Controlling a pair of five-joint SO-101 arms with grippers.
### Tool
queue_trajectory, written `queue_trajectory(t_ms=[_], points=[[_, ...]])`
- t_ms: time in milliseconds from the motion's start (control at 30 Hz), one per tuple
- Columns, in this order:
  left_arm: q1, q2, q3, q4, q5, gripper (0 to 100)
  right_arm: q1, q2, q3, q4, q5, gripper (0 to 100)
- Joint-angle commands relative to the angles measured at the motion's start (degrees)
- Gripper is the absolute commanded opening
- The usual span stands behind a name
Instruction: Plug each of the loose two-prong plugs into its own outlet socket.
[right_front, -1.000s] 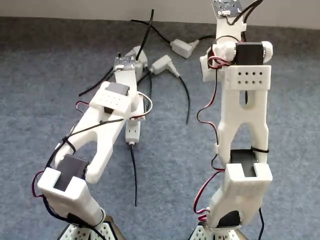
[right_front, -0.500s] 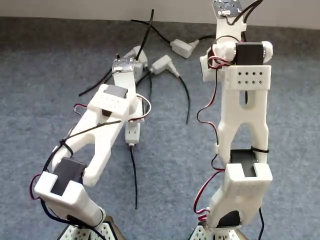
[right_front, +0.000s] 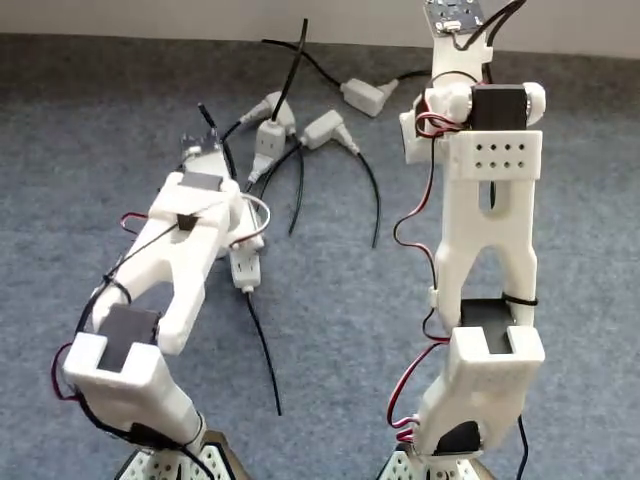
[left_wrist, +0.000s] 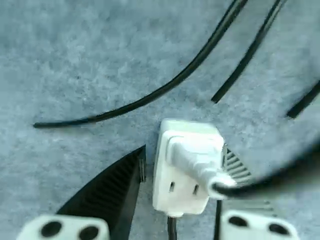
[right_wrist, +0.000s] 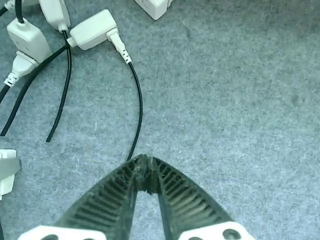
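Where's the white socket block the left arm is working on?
The white plastic socket block sits between the left tool's fingers; in the high view it is beneath the left arm's wrist, beside black cables.

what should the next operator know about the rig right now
The left pincer is opening around the outlet socket, which has one plug seated and a second slot pair free.
The right pincer is shut, empty, above the carpet.
The other white cord ends lie clustered farther out; I cannot tell which are mated.
Left to do: check those and plug in any loose ones.
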Motion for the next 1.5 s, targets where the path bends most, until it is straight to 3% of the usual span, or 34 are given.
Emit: queue_trajectory(t_ms=[0, 200, 367, 700, 900, 1167, 1467], points=[[-0.3, -1.5, -0.6, 3.9, -0.7, 27, 0.7, -2.8, -0.7, 2.0, -0.5, 0.7], [0.0, -0.8, -3.4, 5.5, -1.1, 28, 1.6, -2.9, -0.7, 1.9, -0.6, 0.7], [0.2, -0.7, -3.2, 5.5, -9.2, 22, 2.3, -2.9, -0.7, 1.9, -0.6, 0.7], [0.8, 3.0, -2.7, 1.2, -9.2, 11, 2.5, -2.9, -0.7, 2.0, -0.7, 0.7], [0.7, 4.4, -9.6, 1.6, -9.3, 3, 2.5, -2.9, -0.7, 2.0, -0.7, 0.7], [0.8, 8.2, -37.9, 13.3, -9.1, 4, 2.5, -2.9, -0.7, 2.0, -0.6, 0.7], [0.4, 32.3, -85.3, 28.0, -9.1, 4, 2.5, -2.9, -0.4, 2.0, -0.5, 0.7]])
